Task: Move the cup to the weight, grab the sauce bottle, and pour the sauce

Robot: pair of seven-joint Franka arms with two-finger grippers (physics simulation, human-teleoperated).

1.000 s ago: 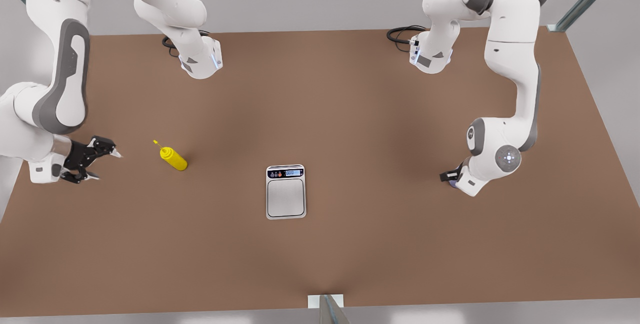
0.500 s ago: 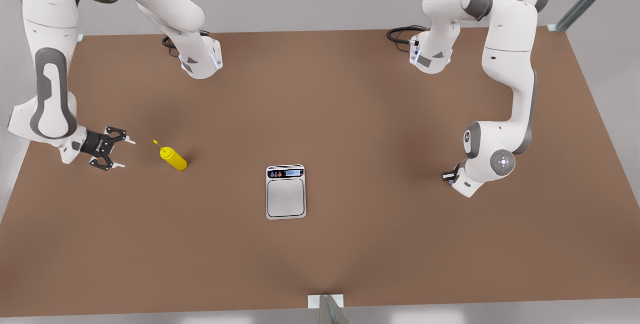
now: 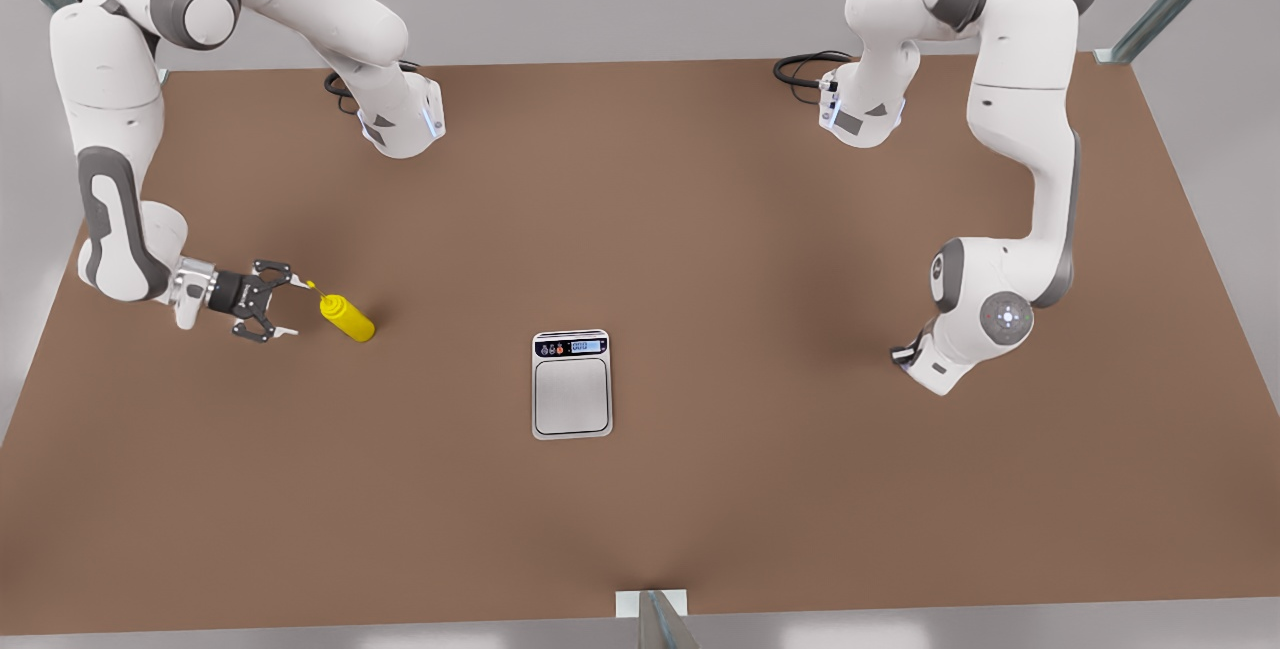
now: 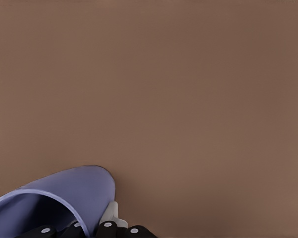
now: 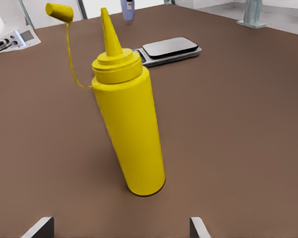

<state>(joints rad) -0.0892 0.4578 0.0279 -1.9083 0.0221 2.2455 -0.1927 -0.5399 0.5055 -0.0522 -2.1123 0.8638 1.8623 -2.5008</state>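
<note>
Sauce bottle [image 3: 348, 318]: upright near the bench's front-view-left edge, faced by the spread right gripper [image 3: 281, 306]; toppling is risked by a nudge. Cup [image 4: 59, 201]: clasped by the left gripper [image 3: 903, 354] near the opposite edge. Weight [image 3: 571, 384]: mid-bench, bare.

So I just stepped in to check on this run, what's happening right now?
The right gripper is open, level with the upright sauce bottle and just short of it. The left gripper is at the cup, on the front view's right; whether it has closed isn't clear. The weight sits bare mid-table, nothing on its plate yet.
</note>
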